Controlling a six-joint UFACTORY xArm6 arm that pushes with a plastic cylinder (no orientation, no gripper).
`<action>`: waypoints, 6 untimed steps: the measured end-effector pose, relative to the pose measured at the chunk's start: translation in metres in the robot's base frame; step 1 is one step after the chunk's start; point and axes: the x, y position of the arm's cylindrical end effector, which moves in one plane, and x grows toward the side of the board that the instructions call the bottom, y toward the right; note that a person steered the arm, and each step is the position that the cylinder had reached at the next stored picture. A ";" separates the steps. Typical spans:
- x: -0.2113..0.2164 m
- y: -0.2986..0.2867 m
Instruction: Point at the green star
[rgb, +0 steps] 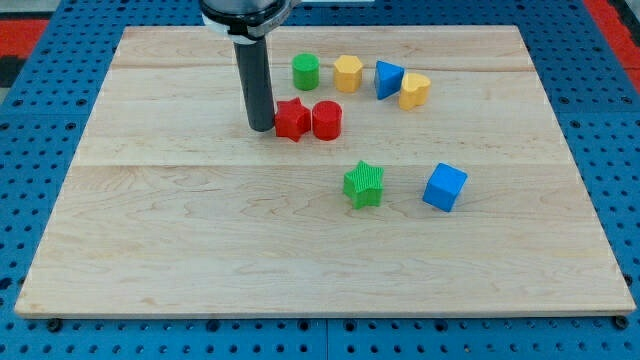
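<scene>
The green star (363, 185) lies a little right of the board's middle. My tip (261, 128) rests on the board to the upper left of it, touching or nearly touching the left side of the red star (291, 119). The rod rises straight to the view's top. The green star is well apart from my tip, roughly a hundred pixels to the right and lower.
A red cylinder (327, 120) sits against the red star's right. A green cylinder (305, 72), yellow hexagon (348, 73), blue triangle (388, 79) and yellow heart (414, 90) line the top. A blue cube (444, 187) lies right of the green star. The wooden board (200, 240) sits on blue pegboard.
</scene>
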 end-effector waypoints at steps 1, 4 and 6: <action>0.000 0.008; 0.026 -0.006; 0.148 0.019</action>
